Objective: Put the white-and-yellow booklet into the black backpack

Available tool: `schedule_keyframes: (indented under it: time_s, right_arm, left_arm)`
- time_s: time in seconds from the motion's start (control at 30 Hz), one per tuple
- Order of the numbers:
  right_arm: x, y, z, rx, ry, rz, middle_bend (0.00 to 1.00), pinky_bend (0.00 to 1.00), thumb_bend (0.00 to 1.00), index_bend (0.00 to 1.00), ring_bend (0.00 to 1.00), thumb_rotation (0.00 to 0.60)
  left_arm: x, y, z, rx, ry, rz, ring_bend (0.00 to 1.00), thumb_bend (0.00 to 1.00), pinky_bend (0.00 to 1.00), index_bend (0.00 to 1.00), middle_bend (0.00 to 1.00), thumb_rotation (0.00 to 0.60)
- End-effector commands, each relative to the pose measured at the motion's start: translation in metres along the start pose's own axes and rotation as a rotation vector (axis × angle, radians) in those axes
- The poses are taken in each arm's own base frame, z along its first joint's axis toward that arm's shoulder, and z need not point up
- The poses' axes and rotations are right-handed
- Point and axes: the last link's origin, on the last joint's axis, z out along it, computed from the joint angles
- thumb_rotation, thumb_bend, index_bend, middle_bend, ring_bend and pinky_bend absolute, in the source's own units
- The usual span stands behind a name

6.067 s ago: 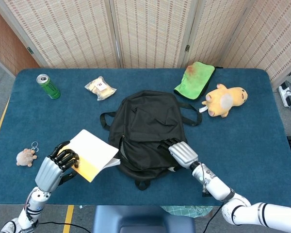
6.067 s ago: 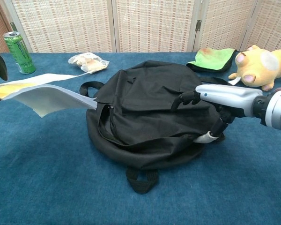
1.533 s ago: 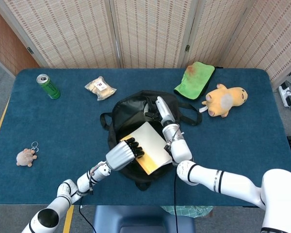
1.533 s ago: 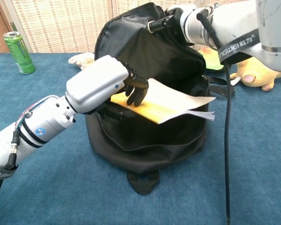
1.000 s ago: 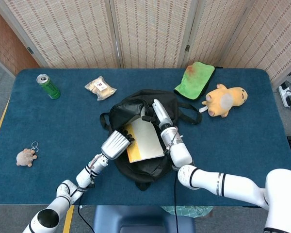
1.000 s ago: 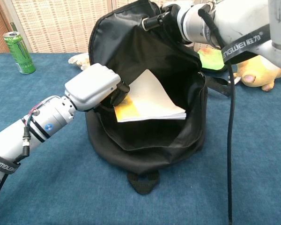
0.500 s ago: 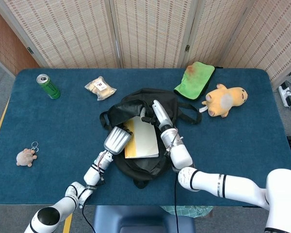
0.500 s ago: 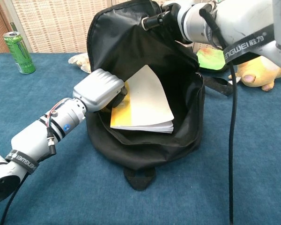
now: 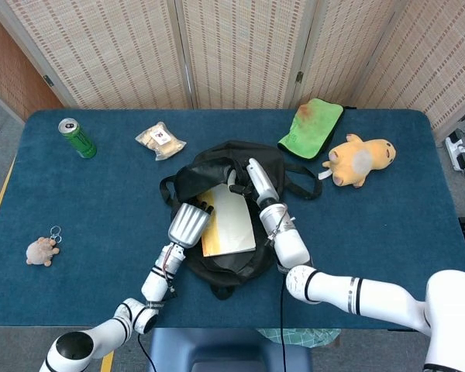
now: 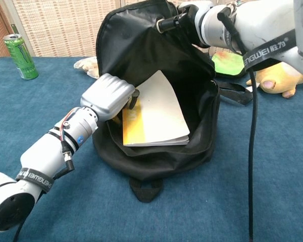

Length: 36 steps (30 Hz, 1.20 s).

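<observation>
The black backpack [image 9: 236, 266] lies mid-table with its mouth pulled wide. My right hand [image 9: 256, 183] grips the upper flap [image 10: 141, 40] and holds it up; in the chest view this hand [image 10: 192, 21] is at the top of the opening. The white-and-yellow booklet [image 9: 229, 221] lies tilted inside the opening, its yellow edge low on the left [image 10: 154, 115]. My left hand [image 9: 188, 223] is at the mouth's left side, its fingers curled over the booklet's upper left corner [image 10: 107, 96]. The booklet's lower edge rests against the bag's inner lining.
A green can [image 9: 77, 137] stands at the far left and a snack bag [image 9: 160, 140] lies behind the backpack. A green cloth [image 9: 311, 128] and a yellow plush toy [image 9: 360, 160] are at the back right. A small plush keyring [image 9: 41, 250] lies near the left front edge.
The booklet went from the table's left into the backpack while my right hand raised the flap. In the last half second it slid slightly deeper, with my left hand following.
</observation>
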Motion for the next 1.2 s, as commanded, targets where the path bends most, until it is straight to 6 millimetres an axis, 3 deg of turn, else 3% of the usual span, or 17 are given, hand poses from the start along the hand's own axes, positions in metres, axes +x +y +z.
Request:
schedule_keyframes:
  time_s: [0.03,0.23,0.53,0.77,1.0,1.2]
  right_arm:
    - [0.001,0.001,0.001,0.0,0.003,0.003,0.39,0.17,0.82,0.77,0.26,0.6]
    - [0.003,0.001,0.0,0.004,0.009,0.008,0.39,0.17,0.82,0.76,0.26,0.6]
    - [0.008,0.007,0.0,-0.003,0.014,0.022,0.39,0.17,0.82,0.76,0.25,0.6]
    - [0.008,0.006,-0.003,0.01,0.008,0.017,0.39,0.17,0.82,0.76,0.25,0.6]
    - [0.013,0.013,-0.002,0.0,0.001,0.025,0.39,0.17,0.82,0.75,0.25,0.6]
    - [0.016,0.026,-0.005,-0.016,-0.012,0.03,0.37,0.17,0.82,0.72,0.24,0.6]
  left_arm:
    - [0.004,0.004,-0.009,0.012,0.017,-0.012,0.47,0.15,0.56,0.39,0.47,0.6]
    - [0.015,0.011,-0.022,0.018,0.047,-0.055,0.39,0.1,0.52,0.27,0.37,0.6]
    - [0.038,0.002,-0.047,0.02,0.094,-0.13,0.39,0.1,0.5,0.26,0.37,0.6]
    - [0.036,0.003,-0.039,0.056,0.04,-0.148,0.4,0.1,0.5,0.24,0.37,0.6]
    - [0.055,-0.03,-0.07,0.103,0.086,-0.227,0.4,0.1,0.48,0.23,0.37,0.6]
    - [0.071,-0.067,-0.107,0.138,0.069,-0.311,0.42,0.1,0.47,0.29,0.39,0.6]
